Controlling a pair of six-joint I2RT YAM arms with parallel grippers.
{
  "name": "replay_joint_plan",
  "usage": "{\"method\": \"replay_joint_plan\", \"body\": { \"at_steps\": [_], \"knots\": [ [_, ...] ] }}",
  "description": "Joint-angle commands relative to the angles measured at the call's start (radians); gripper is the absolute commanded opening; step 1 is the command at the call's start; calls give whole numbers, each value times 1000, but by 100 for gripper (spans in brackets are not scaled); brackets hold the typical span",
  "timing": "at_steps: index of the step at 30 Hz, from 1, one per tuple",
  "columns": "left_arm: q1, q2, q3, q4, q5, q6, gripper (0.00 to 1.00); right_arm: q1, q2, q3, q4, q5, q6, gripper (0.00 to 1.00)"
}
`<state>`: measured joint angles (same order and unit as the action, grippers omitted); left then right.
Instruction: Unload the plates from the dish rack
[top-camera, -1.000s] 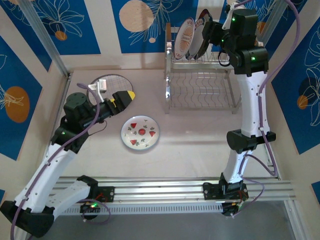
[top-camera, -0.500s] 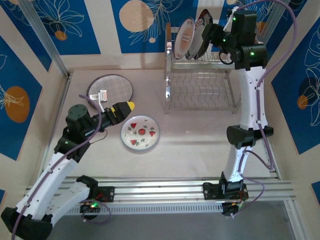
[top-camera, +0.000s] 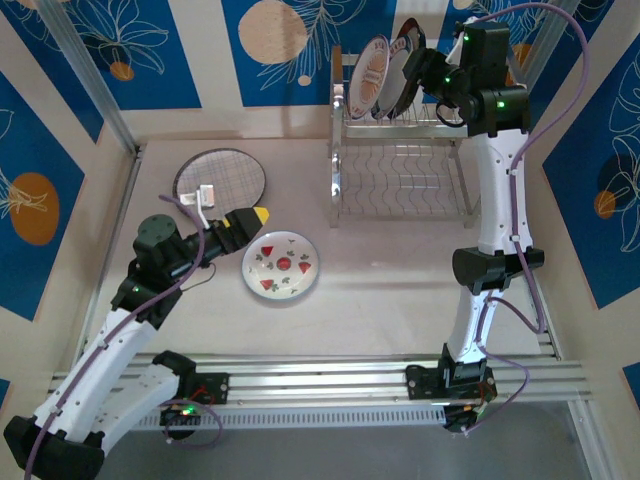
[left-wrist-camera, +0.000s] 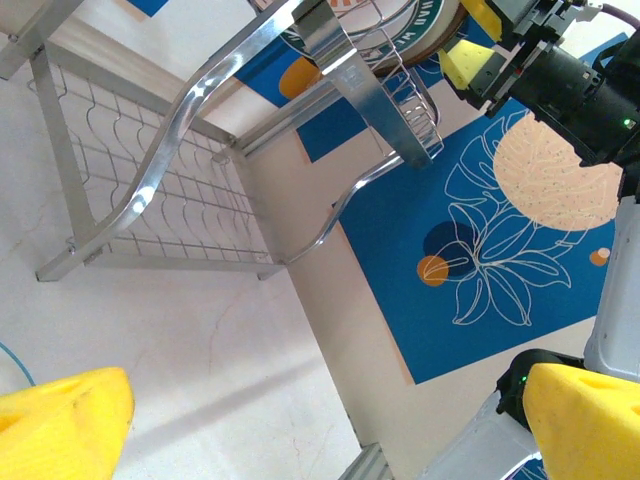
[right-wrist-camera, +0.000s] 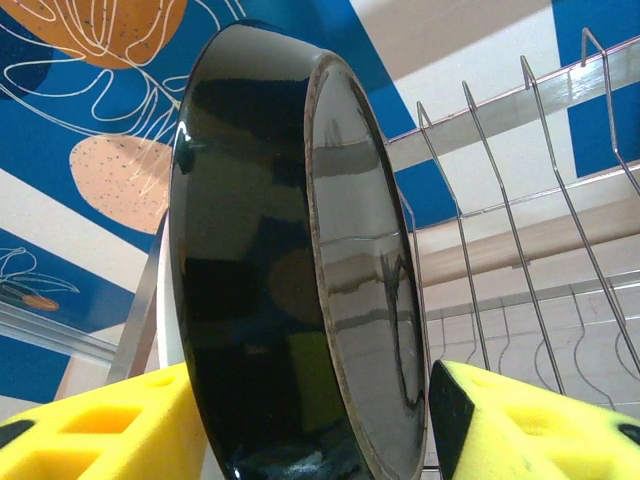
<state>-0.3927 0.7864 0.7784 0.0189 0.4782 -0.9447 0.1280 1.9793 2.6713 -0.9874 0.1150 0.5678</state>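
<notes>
Gleaming black plate (right-wrist-camera: 270, 280), chrome wire rack (left-wrist-camera: 335, 60)

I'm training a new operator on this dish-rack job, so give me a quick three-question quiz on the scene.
1. How many plates lie flat on the table?
2. True or false: the left fingers hold a plate.
3. The right fingers straddle the dark plate, which stands: A on the table; B in the upper tier of the dish rack; C on its lower shelf.

Key: 1. Two: the plaid plate and the strawberry plate. 2. False: they are open and empty. 3. B.
</notes>
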Motion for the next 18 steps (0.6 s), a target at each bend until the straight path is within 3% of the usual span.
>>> {"method": "replay_joint_plan", "body": {
  "at_steps": [1,8,12,18],
  "knots": [
    [12,-22,-7,33,-1,-9,100,8,22,25,22,18,-7,59],
    [12,-27,-8,29,1,-14,100,42,40,31,50,80,-48,55],
    [12,-26,-3,26,3,-17,100,63,32,22,63,125,-65,46],
    [12,-10,26,7,10,-12,100,77,8,-1,128,146,-85,49]
  ]
}}
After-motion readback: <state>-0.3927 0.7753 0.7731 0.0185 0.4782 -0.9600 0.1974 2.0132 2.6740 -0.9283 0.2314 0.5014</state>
